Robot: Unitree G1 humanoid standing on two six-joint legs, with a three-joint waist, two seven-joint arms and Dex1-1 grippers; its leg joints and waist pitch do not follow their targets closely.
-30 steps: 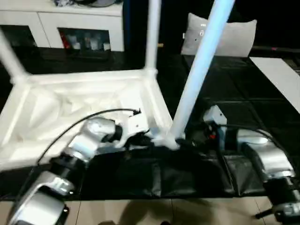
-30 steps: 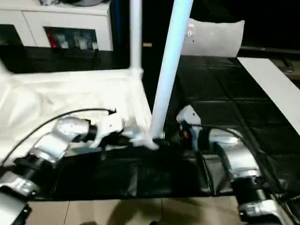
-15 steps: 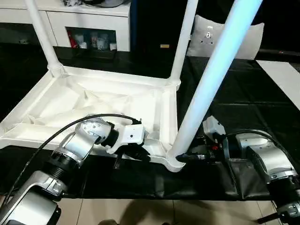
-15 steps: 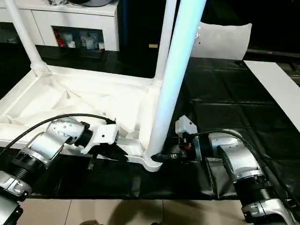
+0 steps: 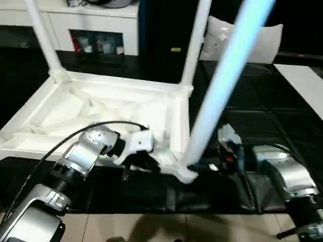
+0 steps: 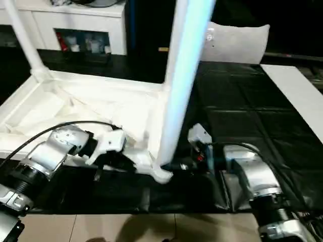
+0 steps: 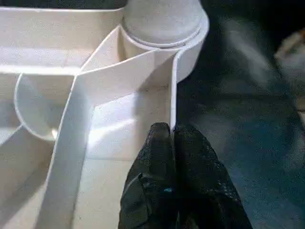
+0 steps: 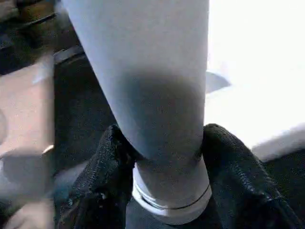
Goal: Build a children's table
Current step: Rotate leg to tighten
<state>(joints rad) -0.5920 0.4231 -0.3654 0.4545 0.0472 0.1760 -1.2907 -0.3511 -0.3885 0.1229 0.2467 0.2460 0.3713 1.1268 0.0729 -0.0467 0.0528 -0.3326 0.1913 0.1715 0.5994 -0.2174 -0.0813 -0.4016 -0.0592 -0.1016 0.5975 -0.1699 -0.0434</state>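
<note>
The children's table lies upside down on a black mat, its ribbed white top (image 5: 121, 83) facing up. Two far legs (image 5: 43, 38) (image 5: 197, 40) stand upright in their sockets. The near right leg (image 5: 222, 85) leans slightly in the near right corner socket (image 5: 185, 174). My right gripper (image 5: 199, 166) is shut on this leg's base, one black finger (image 8: 107, 157) on each side of the leg (image 8: 147, 71). My left gripper (image 7: 172, 131) is shut on the top's thin rim wall, just beside that corner socket (image 7: 162, 19).
A white cabinet with glass doors (image 5: 96, 25) stands at the back left. A grey cushion (image 5: 252, 40) rests at the back, and a white board (image 5: 303, 80) lies at the right. The black mat (image 5: 252, 111) ends at tan floor (image 5: 151, 227) in front.
My right gripper has closed around the base of the near right leg. The left gripper has stayed on the rim. The camera has shifted.
</note>
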